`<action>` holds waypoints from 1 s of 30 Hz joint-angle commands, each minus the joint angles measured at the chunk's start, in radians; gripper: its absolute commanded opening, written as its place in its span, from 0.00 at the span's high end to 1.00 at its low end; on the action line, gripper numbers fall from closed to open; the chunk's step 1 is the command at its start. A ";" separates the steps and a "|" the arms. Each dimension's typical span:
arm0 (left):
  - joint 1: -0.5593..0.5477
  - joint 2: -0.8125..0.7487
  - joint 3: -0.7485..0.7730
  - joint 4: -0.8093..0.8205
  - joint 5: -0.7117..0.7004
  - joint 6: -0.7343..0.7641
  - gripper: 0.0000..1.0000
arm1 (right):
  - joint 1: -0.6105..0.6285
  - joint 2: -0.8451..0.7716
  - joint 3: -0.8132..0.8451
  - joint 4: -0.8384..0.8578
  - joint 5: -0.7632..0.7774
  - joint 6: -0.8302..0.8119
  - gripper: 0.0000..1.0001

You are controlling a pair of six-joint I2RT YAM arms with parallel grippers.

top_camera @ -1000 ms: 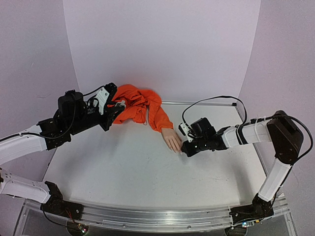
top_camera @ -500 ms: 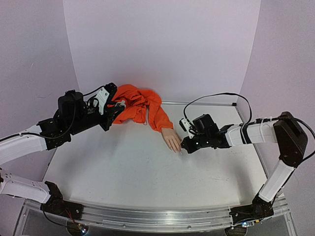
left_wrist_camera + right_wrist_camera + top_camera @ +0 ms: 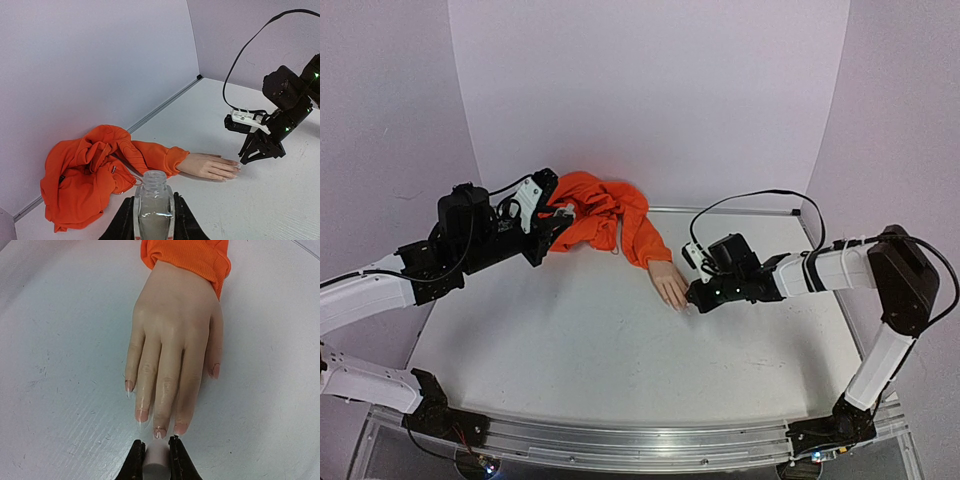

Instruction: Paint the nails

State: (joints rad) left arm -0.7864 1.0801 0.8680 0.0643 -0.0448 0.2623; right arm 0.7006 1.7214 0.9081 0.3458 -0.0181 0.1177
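**Right gripper nudged at the fingertips**

Only slight movement is noted over the last second: the right gripper [image 3: 692, 298] has been drawn a little nearer the hand [image 3: 670, 287], and its elbow has swung out and back. The left gripper [image 3: 555, 215] has been kept where it was, by the sleeve [image 3: 610, 220].

The hand is laid flat on the table [image 3: 570, 350], palm down, fingers pointed toward the right arm. In the right wrist view the nails [image 3: 160, 432] are seen at the near ends of the fingers, the middle one just beyond the gripper tips.

The right gripper is clamped on a whitish stub [image 3: 156, 460], judged to be the brush cap; the bristles themselves cannot be made out. The left gripper is closed round an uncapped clear bottle [image 3: 152, 200], held upright and well apart from the hand.

Progress is judged as mid-task. Faint streaks are seen on the middle nail, so it is probably being worked on. Whether the others have been coated cannot be told, since all look pale pink. The remaining nails are presumed still to be done.

Counted: one hand, five nails, one sleeve, one bottle, one stub, two grippers.
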 commanded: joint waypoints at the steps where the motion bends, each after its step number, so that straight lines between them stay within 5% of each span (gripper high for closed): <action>1: 0.004 -0.020 0.014 0.060 0.008 0.001 1.00 | -0.005 0.013 0.040 0.019 0.004 -0.010 1.00; 30: 0.004 -0.023 0.014 0.060 0.010 -0.001 1.00 | -0.003 0.015 0.002 -0.002 -0.032 0.000 1.00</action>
State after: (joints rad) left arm -0.7864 1.0801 0.8680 0.0643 -0.0448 0.2623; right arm 0.7006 1.7432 0.9115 0.3527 -0.0387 0.1165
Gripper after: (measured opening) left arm 0.221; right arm 0.132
